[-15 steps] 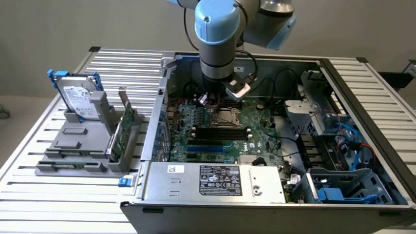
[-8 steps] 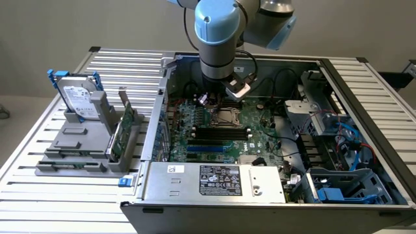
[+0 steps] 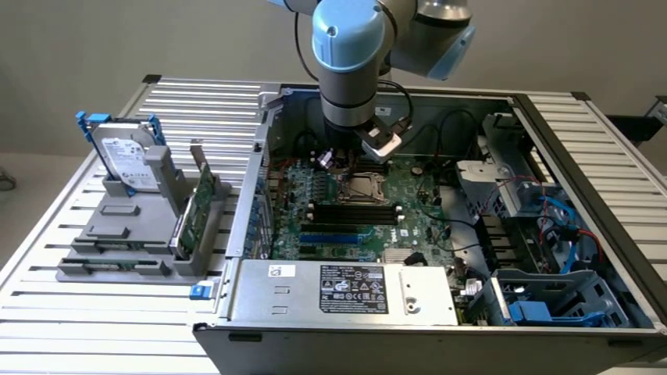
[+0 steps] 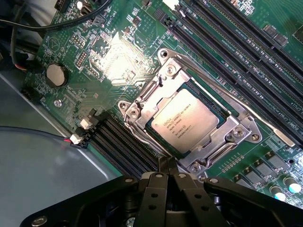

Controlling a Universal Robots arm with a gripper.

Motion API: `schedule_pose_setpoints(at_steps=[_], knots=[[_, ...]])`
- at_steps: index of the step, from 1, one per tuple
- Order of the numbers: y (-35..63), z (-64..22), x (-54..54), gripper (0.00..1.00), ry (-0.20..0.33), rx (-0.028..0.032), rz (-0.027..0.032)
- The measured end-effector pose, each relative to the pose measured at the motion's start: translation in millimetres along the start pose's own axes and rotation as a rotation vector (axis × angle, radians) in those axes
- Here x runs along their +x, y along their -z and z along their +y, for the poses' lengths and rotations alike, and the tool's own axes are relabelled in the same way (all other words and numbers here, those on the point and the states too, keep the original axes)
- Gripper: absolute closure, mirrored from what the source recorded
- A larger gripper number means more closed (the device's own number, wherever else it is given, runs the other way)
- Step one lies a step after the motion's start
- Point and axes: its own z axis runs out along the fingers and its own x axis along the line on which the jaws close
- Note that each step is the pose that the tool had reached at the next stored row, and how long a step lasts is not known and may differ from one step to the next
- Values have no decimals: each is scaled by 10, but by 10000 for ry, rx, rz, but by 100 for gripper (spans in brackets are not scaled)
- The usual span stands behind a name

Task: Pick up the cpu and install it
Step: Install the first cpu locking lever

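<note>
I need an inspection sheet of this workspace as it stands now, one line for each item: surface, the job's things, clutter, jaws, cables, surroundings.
Surface: slatted metal table carrying an open computer case.
Job's things: cpu lies in its socket on the motherboard, metal frame around it.
Clutter: grey holder at the exterior view's left, with a hard drive and a green card standing upright.
Jaws: gripper shut, holding nothing, close above the socket's edge.
Cables: black ones behind the arm; blue and red ones at the case's right side.
Surroundings: plain wall.
</note>
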Motion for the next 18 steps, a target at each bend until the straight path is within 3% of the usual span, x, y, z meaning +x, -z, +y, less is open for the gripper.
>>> schedule_pose_setpoints(at_steps=[18], knots=[[0,0,0,89,0,0,0]])
